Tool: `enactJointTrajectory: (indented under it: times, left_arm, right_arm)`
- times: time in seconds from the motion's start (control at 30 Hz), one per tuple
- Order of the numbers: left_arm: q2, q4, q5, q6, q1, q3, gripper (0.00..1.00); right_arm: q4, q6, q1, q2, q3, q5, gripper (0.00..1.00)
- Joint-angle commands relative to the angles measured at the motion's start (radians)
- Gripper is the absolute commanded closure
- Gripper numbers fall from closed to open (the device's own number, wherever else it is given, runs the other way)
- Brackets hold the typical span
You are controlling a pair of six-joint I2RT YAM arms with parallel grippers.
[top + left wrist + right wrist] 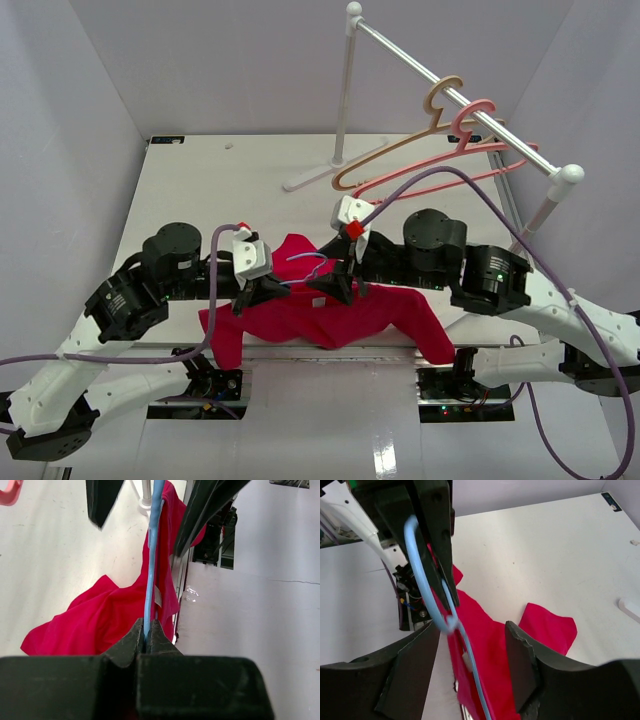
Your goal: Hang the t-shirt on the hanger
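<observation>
The crimson t-shirt [300, 318] lies crumpled at the table's near edge, both sleeves hanging over the front. My left gripper [262, 292] is shut on the thin light-blue hanger [152, 555], pinching its wire between the fingertips [134, 636]. The hanger's hook [412, 555] sticks up, and its wire runs down into the shirt's neck beside the pale label [467, 661]. My right gripper [467, 667] is open. Its jaws straddle the hanger wire and the red cloth [490, 645] without touching them. In the top view it [335, 285] faces the left gripper over the shirt.
A white clothes rack [345, 90] stands at the back right. A tan hanger [400, 150] and a pink hanger [470, 150] hang on its rail. The rack's foot [310, 178] rests on the table behind the shirt. The table's front edge [330, 352] lies just under the shirt.
</observation>
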Motion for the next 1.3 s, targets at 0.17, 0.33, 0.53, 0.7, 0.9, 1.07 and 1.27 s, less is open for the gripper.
enactJointTrajectory:
  times: [0.17, 0.33, 0.53, 0.7, 0.9, 1.07, 1.27]
  left_arm:
    - [-0.142, 0.046, 0.081, 0.0, 0.0, -0.083, 1.0]
    - [-0.153, 0.027, 0.081, 0.008, 0.002, -0.081, 1.0]
    - [-0.151, 0.036, 0.092, 0.01, 0.002, -0.079, 1.0]
    - [-0.14, 0.027, 0.053, 0.01, 0.001, -0.074, 1.0]
    - [-0.108, 0.145, -0.112, -0.041, 0.002, -0.169, 1.0]
    - [-0.042, 0.198, -0.168, -0.077, 0.001, -0.178, 0.86]
    - [0.029, 0.257, -0.286, -0.141, 0.001, -0.088, 0.23]
  right_arm:
    - [-0.094, -0.01, -0.001, -0.175, -0.156, -0.142, 0.25]
    - [-0.165, -0.029, 0.002, -0.144, -0.206, -0.106, 0.24]
    - [-0.178, -0.036, 0.0, -0.135, -0.249, -0.089, 0.33]
    - [-0.168, -0.038, 0.0, -0.159, -0.33, -0.077, 0.56]
    - [-0.144, -0.009, 0.0, -0.178, -0.382, -0.053, 0.91]
    - [-0.126, 0.041, 0.0, -0.193, -0.366, -0.021, 0.92]
    - [-0.147, 0.156, 0.0, -0.158, -0.308, 0.24, 0.92]
